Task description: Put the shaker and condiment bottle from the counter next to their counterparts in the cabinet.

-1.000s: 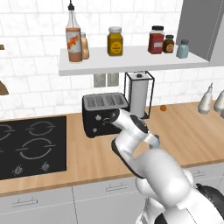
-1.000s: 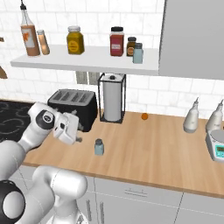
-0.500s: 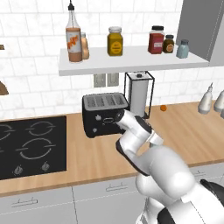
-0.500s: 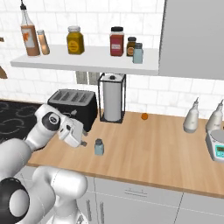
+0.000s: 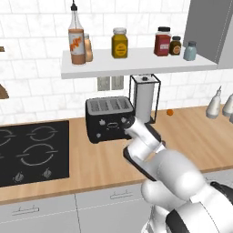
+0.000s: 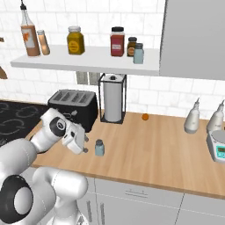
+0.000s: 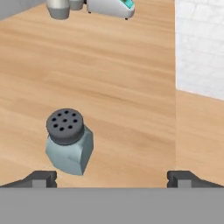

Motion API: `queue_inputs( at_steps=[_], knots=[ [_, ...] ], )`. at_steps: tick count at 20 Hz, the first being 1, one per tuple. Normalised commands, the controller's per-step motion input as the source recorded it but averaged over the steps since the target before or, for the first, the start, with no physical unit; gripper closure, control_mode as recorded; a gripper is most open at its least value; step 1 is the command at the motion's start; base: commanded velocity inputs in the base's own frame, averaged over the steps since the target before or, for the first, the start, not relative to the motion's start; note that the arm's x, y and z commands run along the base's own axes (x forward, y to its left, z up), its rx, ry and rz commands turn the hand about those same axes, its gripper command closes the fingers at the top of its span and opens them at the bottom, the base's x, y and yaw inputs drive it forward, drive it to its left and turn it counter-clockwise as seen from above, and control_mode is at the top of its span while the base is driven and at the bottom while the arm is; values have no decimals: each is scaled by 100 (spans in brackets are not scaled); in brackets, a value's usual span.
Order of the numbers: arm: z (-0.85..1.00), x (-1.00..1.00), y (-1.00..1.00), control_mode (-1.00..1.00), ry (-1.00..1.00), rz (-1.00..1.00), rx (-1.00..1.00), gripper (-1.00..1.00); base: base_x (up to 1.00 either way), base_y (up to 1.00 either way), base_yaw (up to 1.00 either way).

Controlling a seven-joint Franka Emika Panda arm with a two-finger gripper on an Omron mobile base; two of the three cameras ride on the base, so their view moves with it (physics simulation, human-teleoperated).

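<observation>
The arm [image 5: 150, 150] bends low over the worktop [image 5: 195, 132], just before the toaster [image 5: 109, 118]. Its tool seems hidden behind the wrist. On the shelf [image 5: 136, 61] a small orange bottle [image 5: 88, 48] stands beside the tall bottle [image 5: 76, 38].

desk [image 6: 167, 154]: shaker [image 6: 99, 147] at my 12 o'clock, toaster [image 6: 74, 103], towel stand [image 6: 113, 99] | shelf [image 6: 88, 59]: tall bottle [image 6: 29, 33], jars [image 6: 75, 40]

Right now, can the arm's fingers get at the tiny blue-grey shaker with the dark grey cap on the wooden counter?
Probably yes. The tiny blue-grey shaker stands upright on bare light-brown wooden counter, just ahead of the open fingers, toward one side; nothing lies between them.
</observation>
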Motion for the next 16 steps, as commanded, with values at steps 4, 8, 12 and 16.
queue_inputs(
  at_steps=[4, 8, 12, 16],
  knots=[
    [-5, 13, 0, -100, 0, 0, 6, -100, 0, 0, 0],
    [-6, 9, 0, -100, 0, 0, 5, -100, 0, 0, 0],
    [-10, 26, 1, -100, 0, 0, 12, -100, 0, 0, 0],
    [-6, 32, 0, -100, 0, 0, 9, -100, 0, 0, 0]
  ],
)
